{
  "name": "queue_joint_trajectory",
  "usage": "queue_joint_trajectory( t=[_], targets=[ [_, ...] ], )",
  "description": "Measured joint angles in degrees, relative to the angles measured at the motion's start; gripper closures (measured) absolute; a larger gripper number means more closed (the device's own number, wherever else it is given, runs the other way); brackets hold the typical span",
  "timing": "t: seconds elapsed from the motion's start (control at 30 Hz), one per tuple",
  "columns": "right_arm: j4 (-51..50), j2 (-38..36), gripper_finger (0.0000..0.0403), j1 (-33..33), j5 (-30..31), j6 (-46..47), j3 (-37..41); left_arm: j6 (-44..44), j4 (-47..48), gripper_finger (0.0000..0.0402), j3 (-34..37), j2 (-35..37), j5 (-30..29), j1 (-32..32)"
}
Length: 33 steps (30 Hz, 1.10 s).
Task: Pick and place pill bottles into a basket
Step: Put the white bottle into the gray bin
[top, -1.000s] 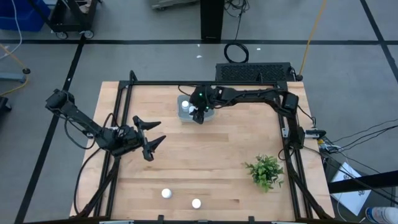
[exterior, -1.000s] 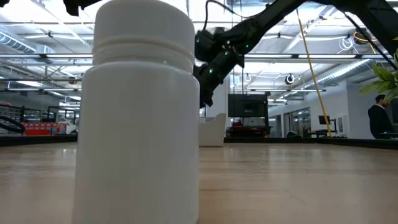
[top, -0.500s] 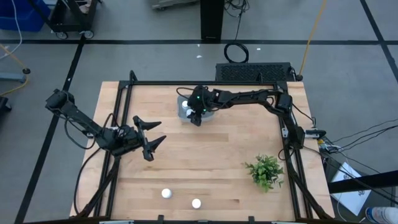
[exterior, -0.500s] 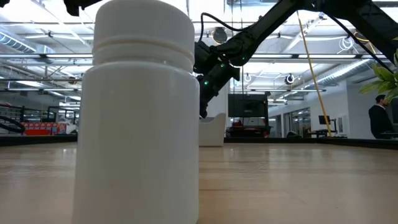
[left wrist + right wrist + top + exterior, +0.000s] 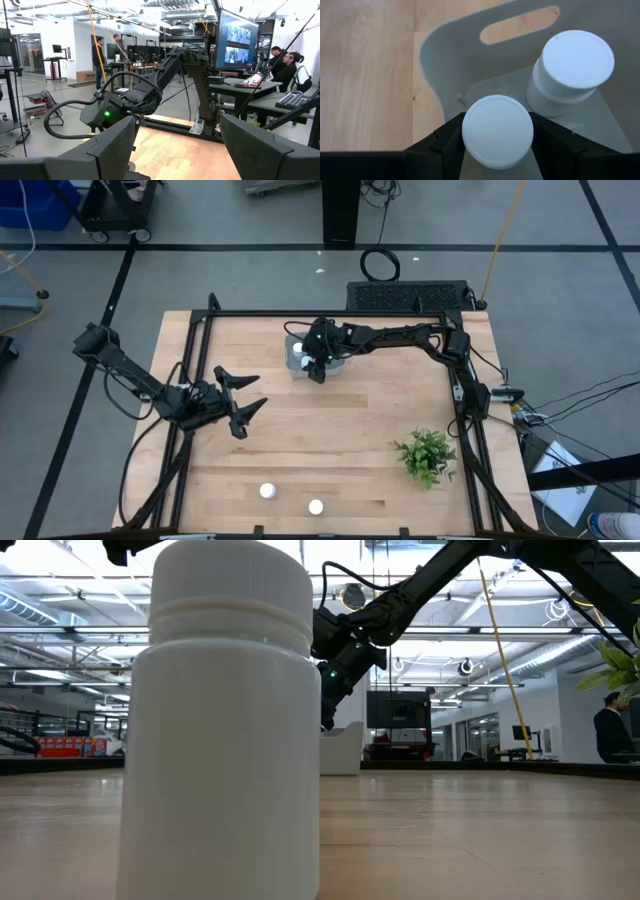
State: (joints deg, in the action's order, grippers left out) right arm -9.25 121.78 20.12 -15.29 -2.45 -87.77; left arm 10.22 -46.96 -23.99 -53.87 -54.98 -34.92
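your right hand [image 5: 497, 135] is over the basket [image 5: 296, 366] at the far middle of the counter [image 5: 340, 440], its fingers clamped on a pill bottle [image 5: 497, 131] just inside the basket's wall. a second bottle [image 5: 572, 67] stands upright in the basket beside it. your left hand [image 5: 243, 400] waits with fingers spread apart at the counter's left side. two more bottles [image 5: 267, 491] [image 5: 316, 507] stand near the front edge, by each other.
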Motion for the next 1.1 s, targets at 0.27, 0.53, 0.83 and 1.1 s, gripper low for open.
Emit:
queue_joint_trajectory(
  t=[0.27, 0.53, 0.83, 1.1],
  targets=[
    [0.4, 0.0, 0.0196, -0.2, 0.2, -0.8, 0.0, 0.0, 0.4, 0.0105, 0.0, 0.0, 0.0, 0.0],
    [1.8, 0.0, 0.0185, -1.5, 1.3, -1.9, 0.0, -0.2, 0.4, 0.0105, 0.0, 0.0, 0.0, 0.0],
    [1.3, -0.3, 0.0154, -1.6, 3.5, -2.8, 0.0, -0.2, 0.4, 0.0105, 0.0, 0.0, 0.0, 0.0],
    [0.8, -2.9, 0.0142, -1.8, 3.5, -2.8, 0.1, -0.2, 0.5, 0.0105, 0.0, 0.0, 0.0, 0.0]
  ],
)
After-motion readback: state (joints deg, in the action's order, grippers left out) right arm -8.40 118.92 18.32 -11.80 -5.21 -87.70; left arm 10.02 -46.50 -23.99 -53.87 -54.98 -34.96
